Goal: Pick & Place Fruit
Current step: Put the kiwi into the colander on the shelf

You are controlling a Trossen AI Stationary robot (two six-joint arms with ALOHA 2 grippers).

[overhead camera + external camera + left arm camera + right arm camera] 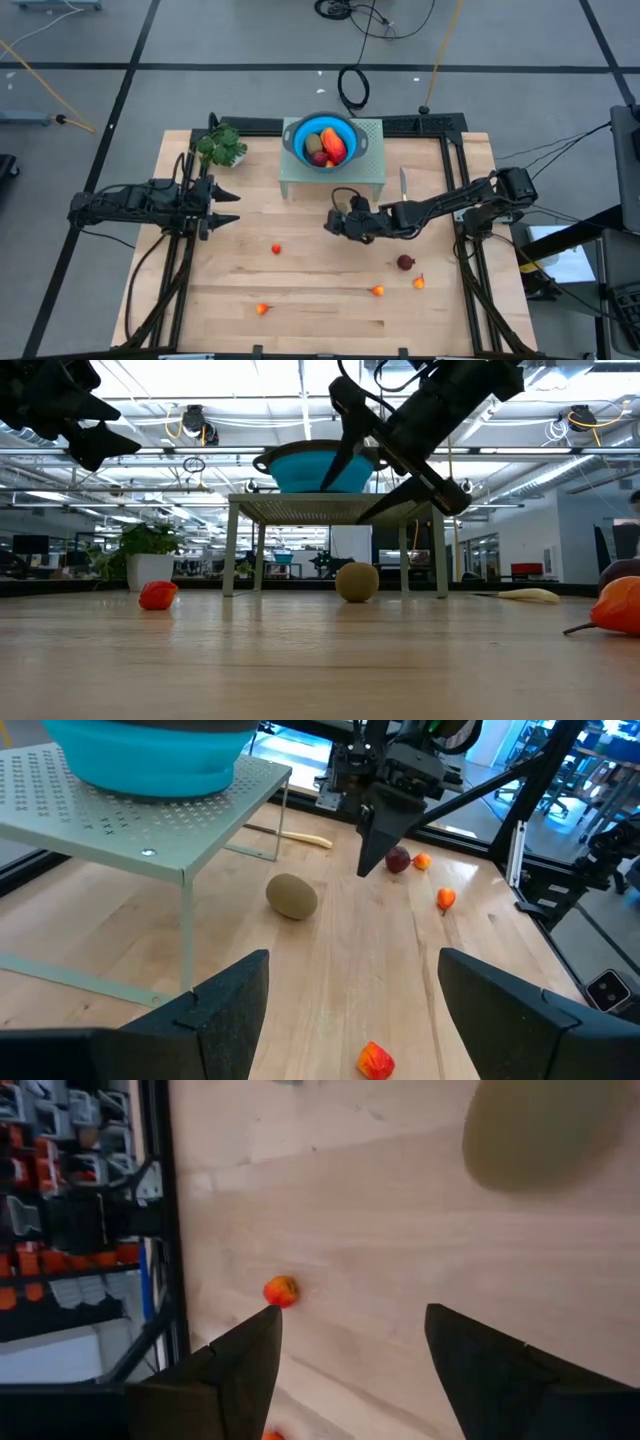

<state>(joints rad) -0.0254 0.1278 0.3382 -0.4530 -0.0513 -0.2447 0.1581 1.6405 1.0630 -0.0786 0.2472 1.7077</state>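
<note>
One kiwi (291, 896), four orange pieces (377, 291)

**Four cameras around one wooden table**

The high view looks straight down from far above, taking in the whole table (330, 300) and both arms. The low view sits at tabletop height, looking level across the boards into the room behind. The left wrist view looks forward and slightly down across the table. The right wrist view looks down at the wood from close by. The low and left wrist views share the brown kiwi-like oval (357, 582) (291, 896) beside the perforated stand (335, 510) (120, 820).
</note>
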